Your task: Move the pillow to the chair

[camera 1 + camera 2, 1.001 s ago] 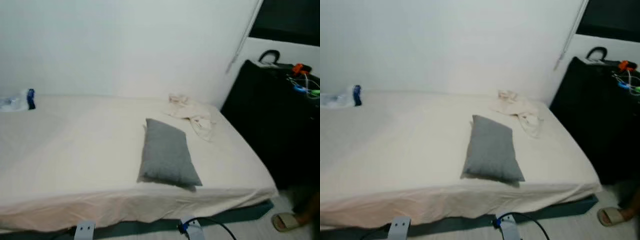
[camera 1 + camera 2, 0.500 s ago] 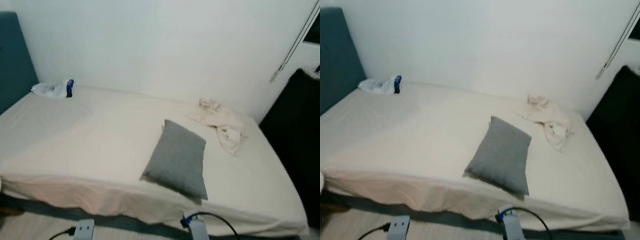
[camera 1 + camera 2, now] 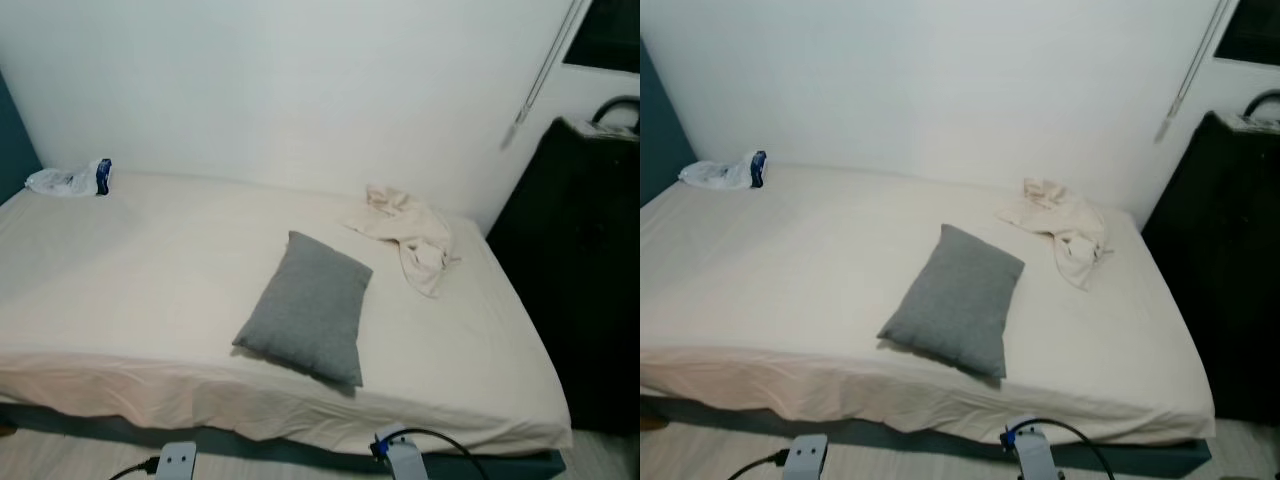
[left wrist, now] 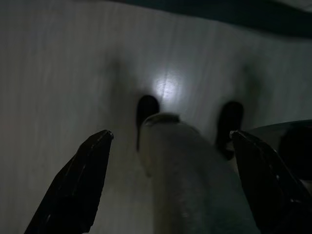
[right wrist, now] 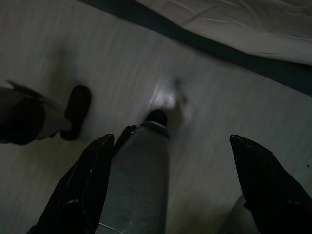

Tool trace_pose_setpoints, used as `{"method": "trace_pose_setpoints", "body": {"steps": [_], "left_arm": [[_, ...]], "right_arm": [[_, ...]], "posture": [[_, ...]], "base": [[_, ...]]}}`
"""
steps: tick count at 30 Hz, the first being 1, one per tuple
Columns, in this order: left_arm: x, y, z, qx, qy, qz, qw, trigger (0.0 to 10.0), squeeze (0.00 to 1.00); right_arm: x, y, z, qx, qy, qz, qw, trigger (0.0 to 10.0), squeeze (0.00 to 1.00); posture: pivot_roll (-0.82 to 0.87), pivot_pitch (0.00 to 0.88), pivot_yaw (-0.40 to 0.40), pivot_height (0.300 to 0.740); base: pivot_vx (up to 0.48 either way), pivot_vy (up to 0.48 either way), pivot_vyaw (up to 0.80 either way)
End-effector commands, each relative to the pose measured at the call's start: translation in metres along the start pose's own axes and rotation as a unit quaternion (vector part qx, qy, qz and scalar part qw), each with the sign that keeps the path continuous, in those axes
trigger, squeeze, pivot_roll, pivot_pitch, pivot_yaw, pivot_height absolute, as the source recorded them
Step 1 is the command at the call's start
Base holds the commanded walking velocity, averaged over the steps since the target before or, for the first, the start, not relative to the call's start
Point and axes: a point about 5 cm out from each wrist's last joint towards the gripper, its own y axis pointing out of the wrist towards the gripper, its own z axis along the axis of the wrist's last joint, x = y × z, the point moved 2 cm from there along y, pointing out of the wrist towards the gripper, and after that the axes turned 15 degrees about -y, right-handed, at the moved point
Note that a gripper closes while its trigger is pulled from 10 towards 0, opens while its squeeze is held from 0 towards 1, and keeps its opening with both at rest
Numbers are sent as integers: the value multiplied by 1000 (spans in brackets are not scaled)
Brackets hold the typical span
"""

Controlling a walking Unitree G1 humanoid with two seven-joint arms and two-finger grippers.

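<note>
Grey pillow (image 3: 306, 307) lying flat near the front edge of a cream-sheeted bed (image 3: 150, 290), well apart from a crumpled cloth (image 3: 408, 232) by the far corner and a plastic bag (image 3: 70, 179) at the wall. Dark cabinet (image 3: 585, 270) standing beside the bed. Left gripper (image 4: 170, 139) and right gripper (image 5: 170, 141) hanging low over pale floor (image 5: 122, 63), fingers spread wide, holding nothing.

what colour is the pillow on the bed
Plain grey; the pillow shows best in the right eye view, lying on the cream bed.
</note>
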Motion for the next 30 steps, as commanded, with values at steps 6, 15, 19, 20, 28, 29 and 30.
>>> {"method": "trace_pose_setpoints", "body": {"steps": [6,15,19,20,28,29,30], "left_arm": [[1,0,0,-1,-9,-4,1000,10000,0],[2,0,1,3,0,-7,1000,10000,0],[2,0,1,4,0,-8,1000,10000,0],[2,0,1,4,0,-8,1000,10000,0],[2,0,1,4,-1,-10,1000,10000,0],[2,0,1,4,-1,-10,1000,10000,0],[3,0,1,4,-1,-11,1000,10000,0]], "right_arm": [[-2,1,4,4,5,0,1000,10000,0],[1,1,8,18,18,-7,1000,10000,0],[2,1,13,32,12,-3,999,10000,0],[2,1,14,34,3,-3,999,10000,0],[5,1,15,38,17,-14,999,10000,0],[5,1,14,34,17,-17,999,10000,0],[6,0,14,32,18,-21,999,10000,0]], "posture": [[107,0,-115,740],[102,0,-114,740],[104,0,-114,740],[104,0,-114,740],[105,0,-117,740],[102,0,-116,740],[102,0,-116,740]], "base": [[0,0,0],[263,0,0],[320,0,0],[319,0,781],[322,0,586],[322,0,0],[326,0,0]]}}
